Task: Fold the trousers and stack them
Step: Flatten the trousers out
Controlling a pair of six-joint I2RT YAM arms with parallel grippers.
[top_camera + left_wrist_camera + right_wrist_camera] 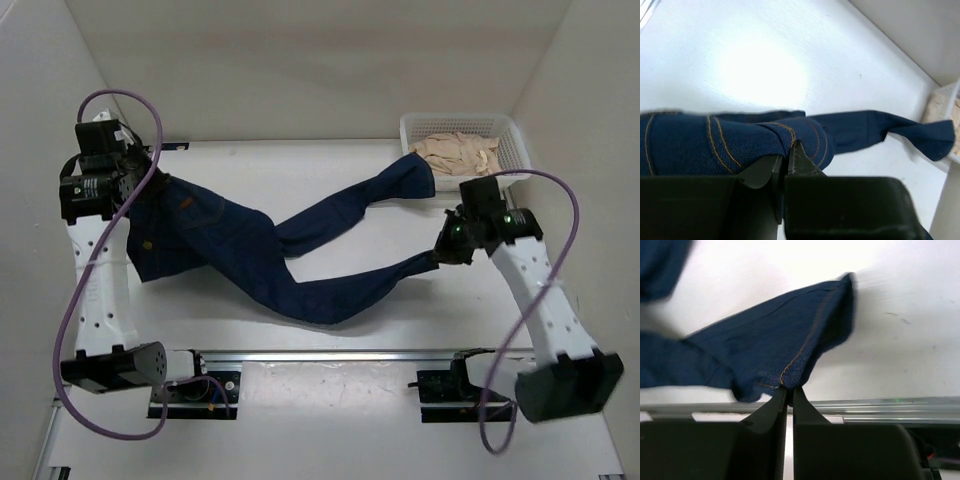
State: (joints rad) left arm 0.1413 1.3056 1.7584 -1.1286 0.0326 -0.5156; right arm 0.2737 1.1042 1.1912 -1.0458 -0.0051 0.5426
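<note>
Top external view: trousers (240, 250) stretch across the tabletop (300, 175), partly held up off it, waistband at the left, both legs running right and splayed apart in a V. Left tool (138, 192) sits at the waistband corner near the tan patch (184, 203). Left wrist view shows its jaws pressed together, with a bunched fold of denim and orange stitching pinched between them. Right tool (441, 252) is at the hem of the near leg. Right wrist view shows its jaws pressed together on the hem seam, the cloth lifted well off the tabletop. Far leg is free, its hem end lying against the front-left corner of the white basket (512, 130), which holds a beige cloth (458, 152). Judgement: step in hand is spreading the trousers and straightening the near leg before any fold, with both ends of one side gripped. To do it well, lift both ends together just enough to take out the slack. Hold light tension along the near leg so it runs straight before setting down. Watch the far hem: it may drag or snag on the basket if the waistband is pulled left. Left pinch looks bunched, so the waistband may come down wrinkled; lay it down slowly and smooth outward.
</note>
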